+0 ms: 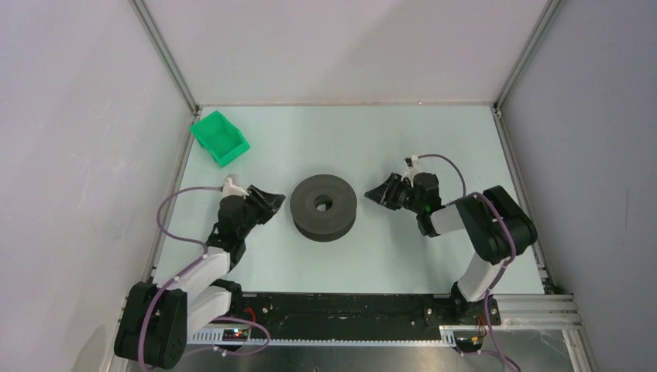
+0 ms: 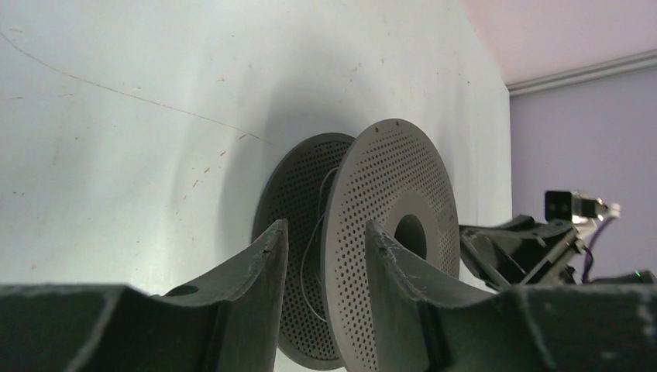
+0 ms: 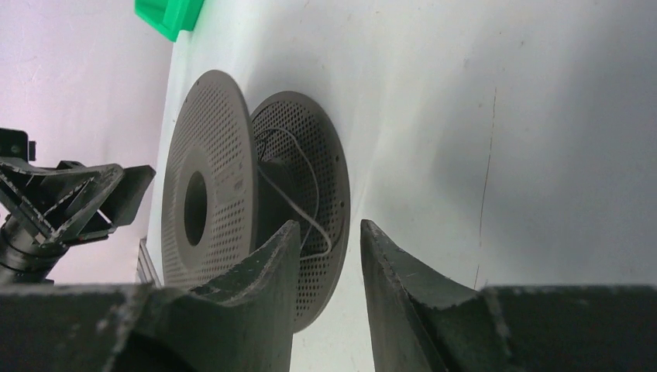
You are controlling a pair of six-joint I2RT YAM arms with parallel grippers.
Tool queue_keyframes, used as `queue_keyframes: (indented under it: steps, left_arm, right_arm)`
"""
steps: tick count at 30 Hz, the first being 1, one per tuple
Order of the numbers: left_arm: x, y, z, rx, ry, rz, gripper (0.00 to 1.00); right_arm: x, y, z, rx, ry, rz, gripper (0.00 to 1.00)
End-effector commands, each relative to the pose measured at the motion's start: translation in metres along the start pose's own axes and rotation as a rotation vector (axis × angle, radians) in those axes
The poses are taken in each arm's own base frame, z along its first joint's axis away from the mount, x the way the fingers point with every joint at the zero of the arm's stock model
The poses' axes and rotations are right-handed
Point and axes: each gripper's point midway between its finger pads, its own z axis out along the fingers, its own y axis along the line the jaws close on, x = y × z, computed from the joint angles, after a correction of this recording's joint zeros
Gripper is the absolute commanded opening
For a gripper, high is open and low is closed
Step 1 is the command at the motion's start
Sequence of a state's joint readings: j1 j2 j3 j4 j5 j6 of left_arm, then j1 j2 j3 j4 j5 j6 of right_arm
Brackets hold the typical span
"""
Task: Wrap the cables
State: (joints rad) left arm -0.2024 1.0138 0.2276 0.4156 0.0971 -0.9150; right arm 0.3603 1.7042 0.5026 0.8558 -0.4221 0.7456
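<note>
A dark grey perforated spool lies flat in the middle of the table. A thin cable hangs in loose loops between its two flanges; it also shows in the right wrist view. In the top view the cable is too thin to see. My left gripper is open and empty just left of the spool, its fingers pointing at the upper flange's edge. My right gripper is open and empty just right of the spool, its jaws level with the lower flange's edge.
A green bin stands at the back left, also in the right wrist view. Grey walls with metal frame posts close in the table on three sides. Each wrist view shows the opposite gripper beyond the spool.
</note>
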Motion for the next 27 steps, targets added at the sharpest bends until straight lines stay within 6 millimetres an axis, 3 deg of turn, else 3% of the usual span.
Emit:
queue_keyframes:
  steps: [1,8,20,27]
  left_arm:
    - [-0.010,-0.023,-0.001,0.072,0.003,0.058,0.45]
    - [-0.001,-0.029,0.002,0.098,0.066,0.062,0.45]
    - [0.005,-0.027,0.012,0.088,0.110,0.081,0.44]
    - [0.009,-0.024,0.015,0.079,0.125,0.081,0.43]
  right_arm:
    - [-0.010,0.017,0.015,-0.134,0.018,-0.029,0.38]
    - [0.002,0.020,0.033,-0.240,0.081,0.026,0.37]
    - [0.019,0.021,0.038,-0.281,0.125,0.039,0.32]
    - [0.033,0.024,0.036,-0.277,0.157,0.069,0.16]
